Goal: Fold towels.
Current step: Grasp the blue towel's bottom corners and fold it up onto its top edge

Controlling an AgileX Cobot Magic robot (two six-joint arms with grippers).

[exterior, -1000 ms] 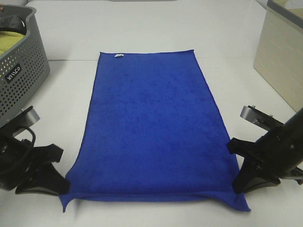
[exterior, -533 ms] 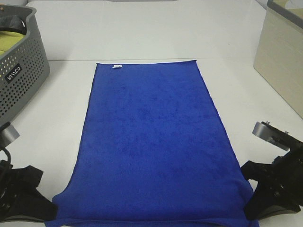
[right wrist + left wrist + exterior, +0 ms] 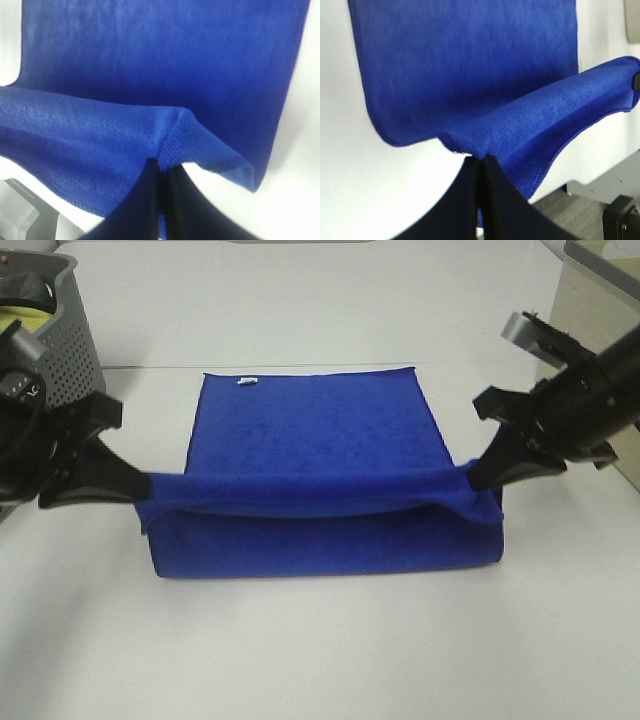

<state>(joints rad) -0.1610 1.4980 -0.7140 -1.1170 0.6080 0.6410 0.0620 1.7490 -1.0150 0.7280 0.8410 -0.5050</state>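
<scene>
The royal-blue towel (image 3: 315, 435) lies on the white table with its small white tag (image 3: 248, 381) at the far short edge. Its near edge is lifted and stretched taut above the middle of the towel, with a fold resting on the table below. My left gripper (image 3: 145, 485) is shut on the lifted left corner, which shows in the left wrist view (image 3: 480, 157). My right gripper (image 3: 472, 480) is shut on the lifted right corner, which shows in the right wrist view (image 3: 162, 162).
A grey perforated basket (image 3: 60, 350) holding a yellow-green cloth (image 3: 10, 318) stands at the far left. A beige box (image 3: 595, 350) stands at the far right. Bare white table lies in front of and behind the towel.
Both grippers have lifted the towel's near edge and carried it away from the front toward the far edge. The near half now hangs folded over the towel.
</scene>
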